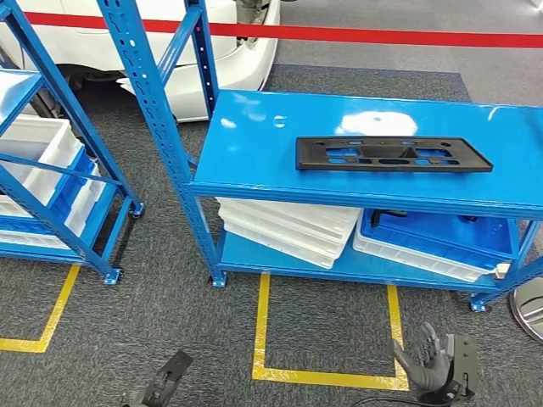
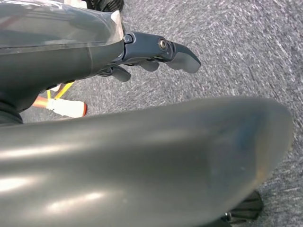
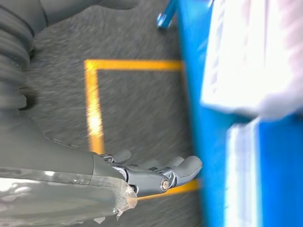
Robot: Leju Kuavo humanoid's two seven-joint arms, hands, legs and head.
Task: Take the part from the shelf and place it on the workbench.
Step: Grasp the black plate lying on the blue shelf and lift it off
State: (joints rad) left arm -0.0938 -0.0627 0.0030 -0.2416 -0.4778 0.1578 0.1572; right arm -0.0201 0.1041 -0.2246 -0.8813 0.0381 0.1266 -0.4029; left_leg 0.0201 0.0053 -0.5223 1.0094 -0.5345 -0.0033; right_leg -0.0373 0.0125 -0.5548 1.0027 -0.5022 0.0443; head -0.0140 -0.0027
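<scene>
Right hand (image 1: 430, 366): hung low over grey carpet, fingers loosely apart, nothing held. Left hand (image 1: 160, 383): likewise empty, fingers extended. Flat black perforated plastic part (image 1: 392, 154): laid on the blue metal shelf's top deck (image 1: 256, 153), well apart from both hands. Risk judged: part pushed off the glossy deck by a one-sided grasp.

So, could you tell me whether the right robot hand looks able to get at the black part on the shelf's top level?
Probably yes: the black part lies uncovered on the shelf, and the right robot hand hangs low, holding nothing.
</scene>
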